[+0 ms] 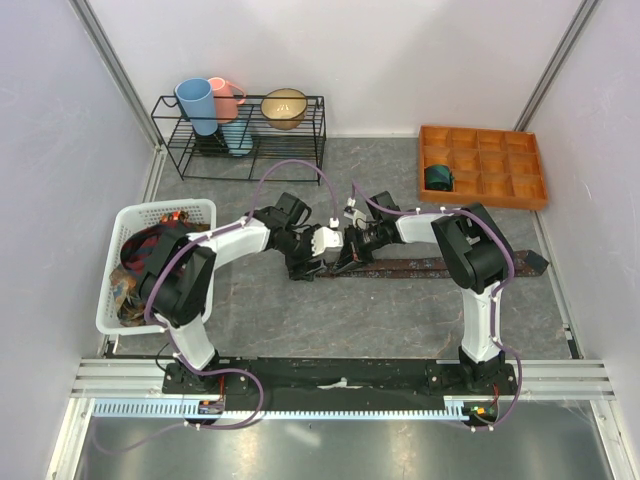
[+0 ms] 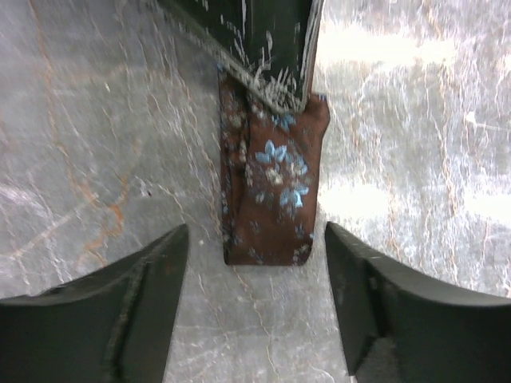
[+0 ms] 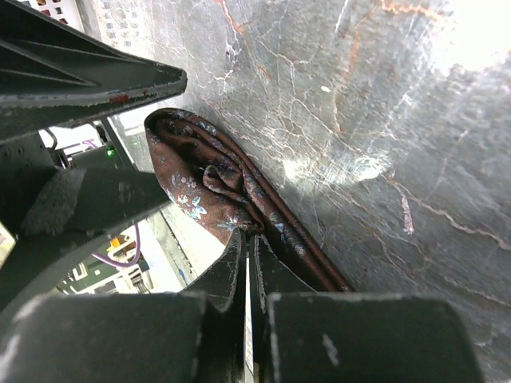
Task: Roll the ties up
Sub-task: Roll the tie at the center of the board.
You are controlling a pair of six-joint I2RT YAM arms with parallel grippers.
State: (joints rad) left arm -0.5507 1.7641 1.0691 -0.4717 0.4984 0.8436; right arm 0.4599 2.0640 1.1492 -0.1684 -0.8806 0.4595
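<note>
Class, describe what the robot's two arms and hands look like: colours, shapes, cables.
The left arm and right arm have white links and bulky black joints. Purple cables loop along both. The left hand and right hand have dark, tapering fingers.

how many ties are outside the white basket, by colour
brown floral tie: 1
teal rolled tie: 1
total: 2

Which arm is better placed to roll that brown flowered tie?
Right, probably: the right gripper is shut on the maroon-brown flowered cloth tie near its end; the left gripper stands open astride it, not touching.
</note>
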